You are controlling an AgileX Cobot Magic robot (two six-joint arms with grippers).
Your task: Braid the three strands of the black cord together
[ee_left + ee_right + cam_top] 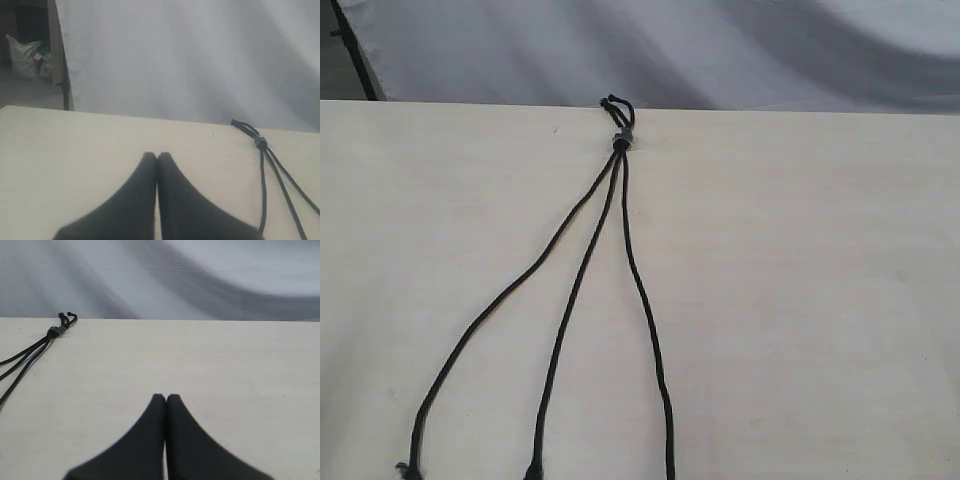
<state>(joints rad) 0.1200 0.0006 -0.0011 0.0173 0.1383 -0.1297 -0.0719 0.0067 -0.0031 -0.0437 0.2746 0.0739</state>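
The black cord's knot, with tiny loops and a greyish band, lies at the table's far edge. From it three strands fan toward the near edge: a left strand, a middle strand and a right strand. They lie apart and uncrossed. Neither gripper shows in the exterior view. My left gripper is shut and empty, well to the side of the knot. In the right wrist view my right gripper is likewise shut on nothing, far from the knot.
A pale wooden table carries the cord. A grey-white cloth backdrop hangs behind its far edge. A dark post and a pale bag stand beyond the table's corner in the left wrist view.
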